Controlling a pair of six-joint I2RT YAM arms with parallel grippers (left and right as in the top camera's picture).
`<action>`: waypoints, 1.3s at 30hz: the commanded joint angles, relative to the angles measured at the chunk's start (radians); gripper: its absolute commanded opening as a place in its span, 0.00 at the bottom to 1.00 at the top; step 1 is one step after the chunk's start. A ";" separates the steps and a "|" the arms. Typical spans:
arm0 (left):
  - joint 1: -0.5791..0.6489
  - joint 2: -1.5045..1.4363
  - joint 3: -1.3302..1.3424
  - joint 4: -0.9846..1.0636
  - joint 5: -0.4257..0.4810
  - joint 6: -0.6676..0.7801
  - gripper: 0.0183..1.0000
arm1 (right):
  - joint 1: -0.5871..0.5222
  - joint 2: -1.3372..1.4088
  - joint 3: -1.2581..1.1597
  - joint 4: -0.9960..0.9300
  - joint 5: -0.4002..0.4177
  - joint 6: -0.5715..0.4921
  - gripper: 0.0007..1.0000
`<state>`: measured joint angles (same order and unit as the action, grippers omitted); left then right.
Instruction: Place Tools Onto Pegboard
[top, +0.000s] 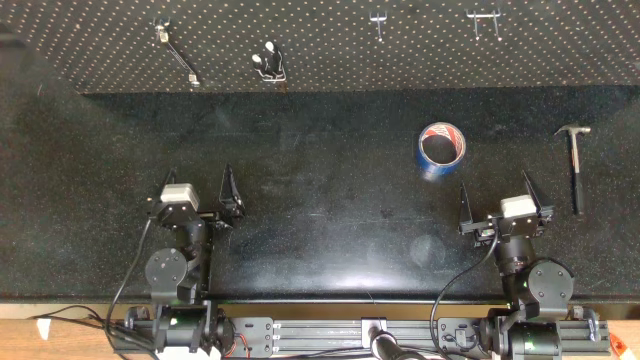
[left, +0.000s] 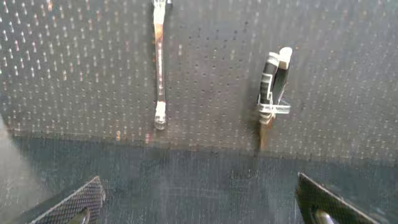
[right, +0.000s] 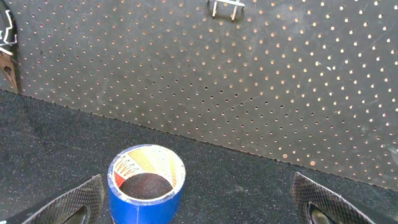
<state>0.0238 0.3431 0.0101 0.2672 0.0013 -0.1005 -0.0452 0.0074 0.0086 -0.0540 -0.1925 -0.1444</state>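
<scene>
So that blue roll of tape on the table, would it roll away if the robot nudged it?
Probably not: the roll of tape stands on its flat end, hole upward, so a nudge would likely slide it across the table. It is hollow, so probably light. Its smooth blue side may be a bit slippery.

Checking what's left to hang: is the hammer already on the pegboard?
No, the hammer lies on the black table, off the pegboard, right of the tape roll.
</scene>
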 joint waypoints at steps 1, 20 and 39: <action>0.002 -0.138 -0.005 -0.203 -0.001 -0.007 1.00 | -0.003 -0.006 -0.003 -0.006 0.001 -0.007 0.98; -0.078 -0.340 -0.005 -0.346 -0.019 0.083 1.00 | -0.003 -0.006 -0.003 -0.006 0.001 -0.007 0.97; -0.078 -0.340 -0.005 -0.346 -0.019 0.083 1.00 | -0.003 0.135 0.095 -0.012 0.043 0.315 0.98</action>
<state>-0.0498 0.0193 0.0071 -0.0719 -0.0032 -0.0265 -0.0460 0.0437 0.0200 -0.0608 -0.1688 0.0322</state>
